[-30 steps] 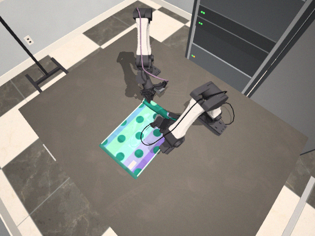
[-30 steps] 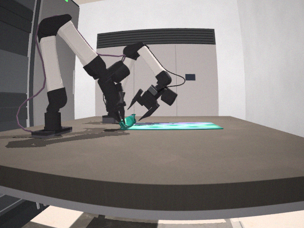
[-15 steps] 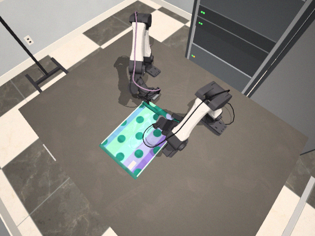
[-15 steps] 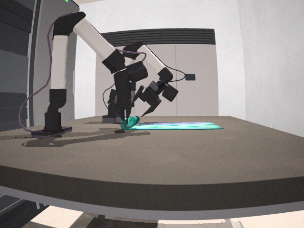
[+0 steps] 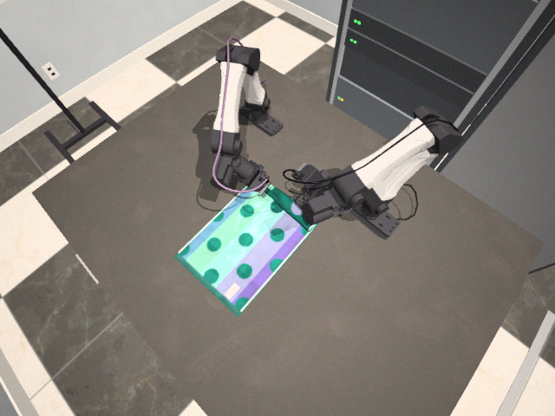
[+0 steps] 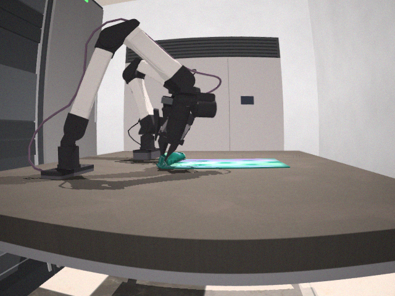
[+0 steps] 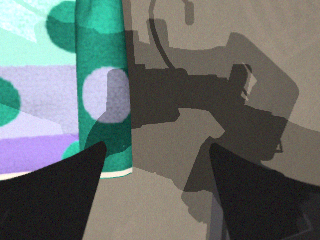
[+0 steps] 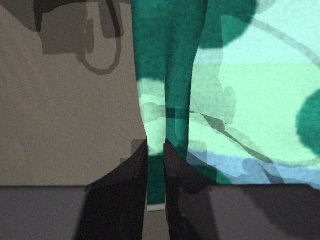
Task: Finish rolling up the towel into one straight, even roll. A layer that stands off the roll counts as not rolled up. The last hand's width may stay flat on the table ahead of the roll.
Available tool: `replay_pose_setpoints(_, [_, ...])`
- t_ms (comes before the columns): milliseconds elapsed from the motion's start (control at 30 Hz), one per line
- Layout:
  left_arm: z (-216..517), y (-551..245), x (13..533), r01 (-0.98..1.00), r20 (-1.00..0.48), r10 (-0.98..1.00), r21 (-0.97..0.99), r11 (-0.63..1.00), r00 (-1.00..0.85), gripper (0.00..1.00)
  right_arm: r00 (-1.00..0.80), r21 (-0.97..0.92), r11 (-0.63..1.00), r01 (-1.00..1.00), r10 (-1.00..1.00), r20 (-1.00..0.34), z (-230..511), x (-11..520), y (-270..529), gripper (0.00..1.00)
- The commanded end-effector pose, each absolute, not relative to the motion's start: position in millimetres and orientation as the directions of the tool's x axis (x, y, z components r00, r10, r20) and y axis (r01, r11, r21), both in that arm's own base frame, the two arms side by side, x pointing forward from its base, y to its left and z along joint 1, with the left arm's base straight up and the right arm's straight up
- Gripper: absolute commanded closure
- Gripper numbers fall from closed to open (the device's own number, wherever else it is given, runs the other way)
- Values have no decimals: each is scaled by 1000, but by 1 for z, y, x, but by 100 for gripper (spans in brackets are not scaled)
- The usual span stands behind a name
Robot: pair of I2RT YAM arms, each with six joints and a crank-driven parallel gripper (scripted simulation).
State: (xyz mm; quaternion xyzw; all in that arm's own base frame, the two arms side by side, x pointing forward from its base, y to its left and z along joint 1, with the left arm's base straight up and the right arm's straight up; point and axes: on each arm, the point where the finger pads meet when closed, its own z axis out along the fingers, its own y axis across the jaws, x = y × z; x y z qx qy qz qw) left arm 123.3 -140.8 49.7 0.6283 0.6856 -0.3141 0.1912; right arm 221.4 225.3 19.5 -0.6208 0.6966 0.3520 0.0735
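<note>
hiding part of the towel roll [image 5: 283, 199] [image 6: 176, 156] [image 7: 102, 45] [image 8: 155, 55]: left claw [image 5: 299, 204] [image 7: 158, 145], apart | right claw [image 5: 265, 190] [image 6: 164, 155] [image 8: 156, 142]: clamped on roll

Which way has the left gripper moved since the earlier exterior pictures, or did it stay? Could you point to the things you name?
Yes, the left gripper [image 5: 301, 202] [image 6: 168, 140] [image 7: 158, 145] moved, toward its own arm's base plate [image 5: 386, 231] [image 6: 139, 156].
</note>
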Motion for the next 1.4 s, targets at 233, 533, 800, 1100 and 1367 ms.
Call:
replay_pose_setpoints(233, [42, -158, 133, 953, -617, 786, 248, 174, 17, 4, -331, 642, -30, -766, -838, -434, 24, 205, 219, 88])
replay_pose_setpoints(533, [42, -163, 130, 922, -604, 794, 342, 180, 69, 2, -365, 704, -22, -710, -843, -395, 25, 205, 219, 88])
replay_pose_setpoints(800, [45, -151, 148, 937, -604, 780, 342, 69, 163, 2, -365, 704, -22, -710, -843, -395, 16, 205, 219, 88])
replay_pose_setpoints(1100, [34, -148, 153, 939, -604, 773, 342, 29, 196, 2, -365, 704, -22, -710, -843, -395, 13, 205, 219, 88])
replay_pose_setpoints(1367, [11, -149, 150, 939, -604, 773, 342, 29, 196, 2, -365, 704, -22, -710, -843, -395, 13, 205, 219, 88])
